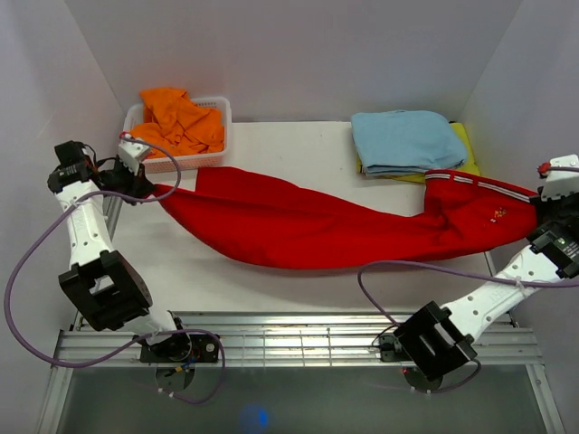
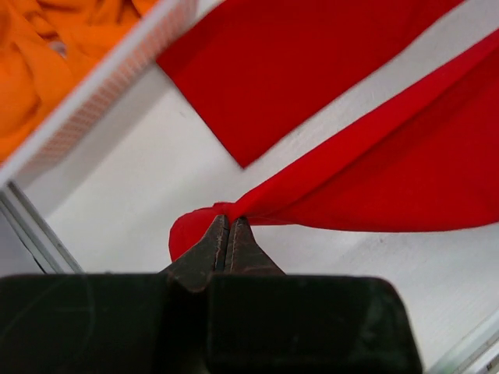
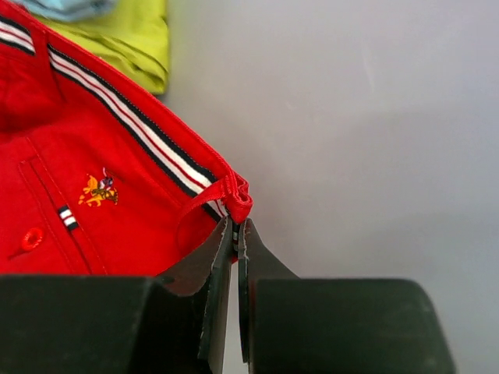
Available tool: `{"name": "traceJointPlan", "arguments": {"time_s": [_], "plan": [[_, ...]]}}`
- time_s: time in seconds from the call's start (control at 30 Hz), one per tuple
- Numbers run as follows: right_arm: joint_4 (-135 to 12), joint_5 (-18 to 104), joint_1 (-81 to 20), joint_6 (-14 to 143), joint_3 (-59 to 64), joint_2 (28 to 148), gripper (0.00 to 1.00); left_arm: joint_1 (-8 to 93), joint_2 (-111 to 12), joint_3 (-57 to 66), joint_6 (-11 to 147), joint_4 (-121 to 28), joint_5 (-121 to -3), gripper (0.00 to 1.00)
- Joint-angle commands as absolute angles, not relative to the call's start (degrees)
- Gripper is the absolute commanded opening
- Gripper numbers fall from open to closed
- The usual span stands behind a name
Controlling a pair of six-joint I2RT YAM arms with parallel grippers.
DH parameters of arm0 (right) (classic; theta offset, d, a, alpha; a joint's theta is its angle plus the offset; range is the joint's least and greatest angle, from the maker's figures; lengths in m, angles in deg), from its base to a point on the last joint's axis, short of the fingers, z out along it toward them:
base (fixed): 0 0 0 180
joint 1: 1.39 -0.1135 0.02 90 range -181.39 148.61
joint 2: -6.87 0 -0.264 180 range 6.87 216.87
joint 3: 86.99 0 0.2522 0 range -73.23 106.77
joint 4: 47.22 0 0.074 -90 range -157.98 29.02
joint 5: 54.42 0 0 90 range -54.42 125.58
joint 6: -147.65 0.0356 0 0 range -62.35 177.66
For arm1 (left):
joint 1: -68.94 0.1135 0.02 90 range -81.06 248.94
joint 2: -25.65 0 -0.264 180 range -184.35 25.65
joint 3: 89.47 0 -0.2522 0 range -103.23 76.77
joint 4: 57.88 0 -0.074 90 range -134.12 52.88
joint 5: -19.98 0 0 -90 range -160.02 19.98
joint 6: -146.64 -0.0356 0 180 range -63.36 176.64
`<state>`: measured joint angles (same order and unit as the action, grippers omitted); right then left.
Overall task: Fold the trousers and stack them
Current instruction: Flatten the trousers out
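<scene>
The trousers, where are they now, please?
In the top view the trousers span the table, leg end in the left pincer, waistband in the right pincer.

A white basket holding crumpled orange cloth sits at the desk's far left corner. At far right, a folded light blue garment lies on a yellow-green one.

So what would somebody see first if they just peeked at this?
The bright red trousers, stretched across the middle of the table. The left gripper pinches one end and the right gripper pinches the striped end. Behind them sit an orange garment in a white basket, back left, and a folded light blue garment, back right.
</scene>
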<state>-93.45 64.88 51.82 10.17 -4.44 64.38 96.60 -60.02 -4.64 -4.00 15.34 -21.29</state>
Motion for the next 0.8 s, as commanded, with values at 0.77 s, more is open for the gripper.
{"name": "traceJointPlan", "arguments": {"time_s": [0.77], "plan": [[-114.15,74.54,84.13,-53.69,-25.68,72.33,0.08,90.21,-68.52,-1.36,1.43,30.16,-51.75,0.00]]}}
